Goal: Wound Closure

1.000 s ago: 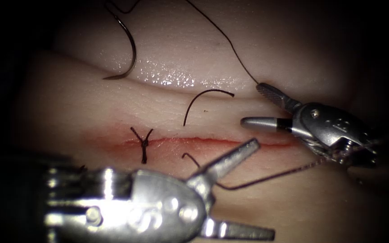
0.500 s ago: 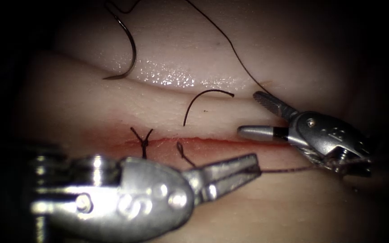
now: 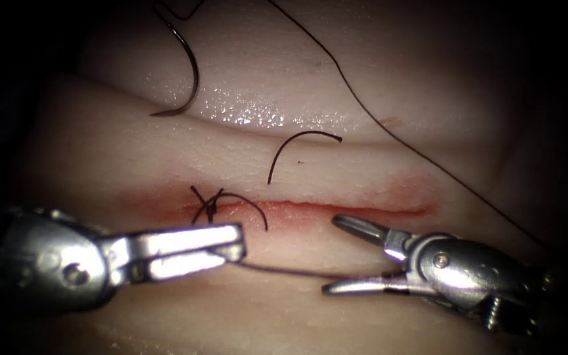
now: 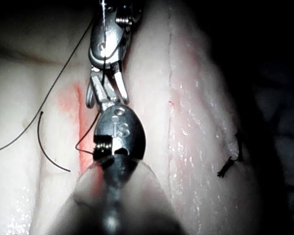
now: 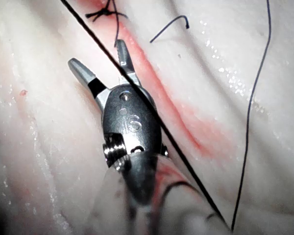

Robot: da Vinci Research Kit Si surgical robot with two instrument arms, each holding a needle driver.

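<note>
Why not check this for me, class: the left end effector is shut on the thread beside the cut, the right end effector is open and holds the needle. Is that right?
One part is wrong. The right end effector is open but holds nothing. The endoscope view shows the needle lying free on the tissue, beyond the cut. The left end effector is shut on the thread, as stated.
</note>
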